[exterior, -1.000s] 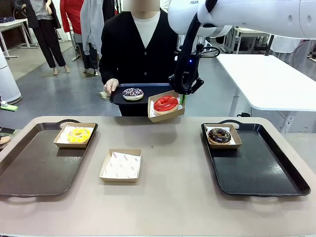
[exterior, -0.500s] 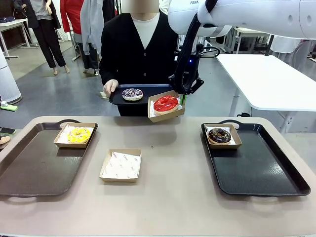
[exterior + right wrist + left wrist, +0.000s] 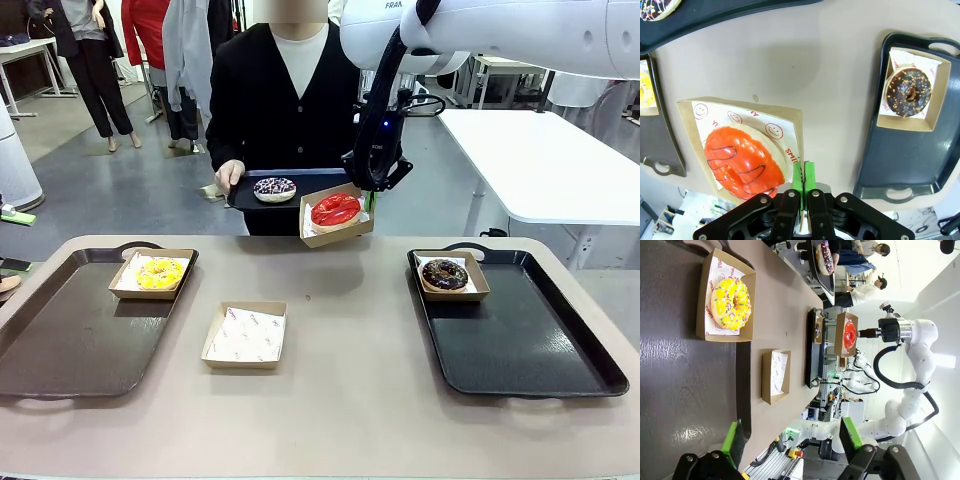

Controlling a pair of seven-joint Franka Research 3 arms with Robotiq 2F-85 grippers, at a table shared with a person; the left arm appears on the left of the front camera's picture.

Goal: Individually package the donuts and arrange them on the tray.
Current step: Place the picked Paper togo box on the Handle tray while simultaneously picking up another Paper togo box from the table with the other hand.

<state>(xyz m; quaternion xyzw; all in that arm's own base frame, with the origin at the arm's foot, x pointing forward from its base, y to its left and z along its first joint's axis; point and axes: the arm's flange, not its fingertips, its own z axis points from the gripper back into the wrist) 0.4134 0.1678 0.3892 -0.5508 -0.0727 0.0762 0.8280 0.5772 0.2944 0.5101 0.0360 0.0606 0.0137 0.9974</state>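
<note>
Two donuts already sit boxed on trays: the yellow-frosted donut point(image 3: 730, 295) just ahead of the left jaws, and the chocolate donut point(image 3: 910, 95) well aside of the right jaws. The right jaws are pinched together on the rim of a paper box point(image 3: 338, 236) carrying the red donut point(image 3: 742, 162), clear above the tabletop point(image 3: 350, 400). This looks like the carry to a tray; next comes lowering it flat, then letting go. The left jaws stand wide apart, holding nothing. Beyond the right jaws, a person's tray point(image 3: 320, 178) bears the sprinkled donut point(image 3: 274, 188), and an empty box point(image 3: 246, 335) lies on the table to the left of those jaws.
</note>
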